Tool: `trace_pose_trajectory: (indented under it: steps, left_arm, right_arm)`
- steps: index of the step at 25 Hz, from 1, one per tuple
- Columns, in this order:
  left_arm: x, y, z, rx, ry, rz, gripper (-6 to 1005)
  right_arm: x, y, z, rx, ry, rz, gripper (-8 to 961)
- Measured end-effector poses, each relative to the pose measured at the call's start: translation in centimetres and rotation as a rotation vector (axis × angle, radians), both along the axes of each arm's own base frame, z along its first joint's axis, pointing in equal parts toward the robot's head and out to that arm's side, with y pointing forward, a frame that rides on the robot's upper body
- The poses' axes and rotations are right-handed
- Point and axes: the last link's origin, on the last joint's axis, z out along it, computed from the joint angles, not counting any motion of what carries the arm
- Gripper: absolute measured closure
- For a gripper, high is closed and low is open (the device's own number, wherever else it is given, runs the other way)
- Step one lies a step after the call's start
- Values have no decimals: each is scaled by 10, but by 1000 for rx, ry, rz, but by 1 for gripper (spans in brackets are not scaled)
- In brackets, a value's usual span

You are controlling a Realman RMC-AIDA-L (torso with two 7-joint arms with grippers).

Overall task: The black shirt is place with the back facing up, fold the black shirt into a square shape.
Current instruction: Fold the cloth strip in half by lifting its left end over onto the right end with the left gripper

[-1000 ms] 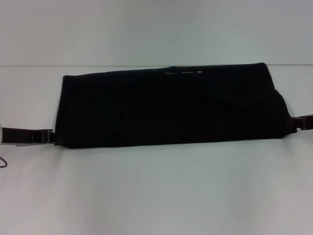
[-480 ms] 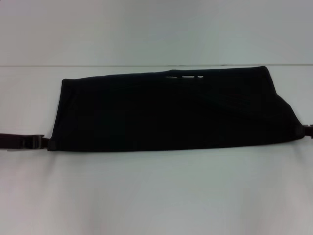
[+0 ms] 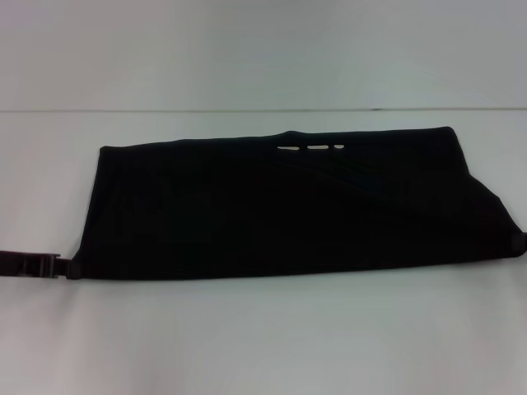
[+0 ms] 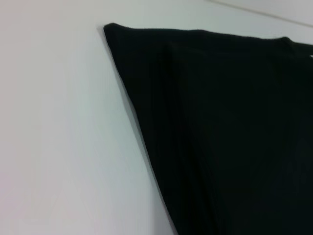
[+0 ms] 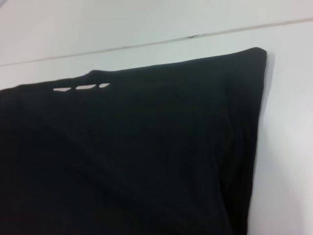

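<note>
Since a moment ago, both near corners are sliding toward the robot, the black shirt (image 3: 288, 202) spreading lower on the white tabletop (image 3: 263, 337). Left claw (image 3: 59, 267) is pinching its near-left corner; right claw (image 3: 522, 240) is barely showing, grip unclear. Pulling evenly should be keeping the fold flat. Its long axis is running left-right, lettering (image 3: 310, 148) peeking at the far edge.

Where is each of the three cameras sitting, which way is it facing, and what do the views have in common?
Head view: from the head, forward and down at the plain black fabric shirt on the white table; left gripper at its near left corner, right gripper at the right edge.
Left wrist view: on the left arm, facing the shirt's far left corner; no fingers show.
Right wrist view: on the right arm, facing its far right corner; no fingers show.
Shared: the black shirt on the white table.
</note>
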Motion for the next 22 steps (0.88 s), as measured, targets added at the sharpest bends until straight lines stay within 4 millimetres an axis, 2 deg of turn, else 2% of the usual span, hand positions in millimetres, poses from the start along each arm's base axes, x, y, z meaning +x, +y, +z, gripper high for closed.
trace_pose_trajectory:
  steps: [10,14,19,22]
  left_arm:
    - [3,-8,-1,-54,-19,-26,952]
    - [5,-7,5,-47,-27,1,944]
    - [2,-7,16,1,-36,41,857]
    - [4,-11,24,5,-80,64,804]
  right_arm:
    - [2,-14,-1,-24,58,3,862]
    - [0,-18,-1,-43,78,7,847]
    - [0,-22,12,-25,115,11,828]
    - [0,-28,23,-1,145,20,707]
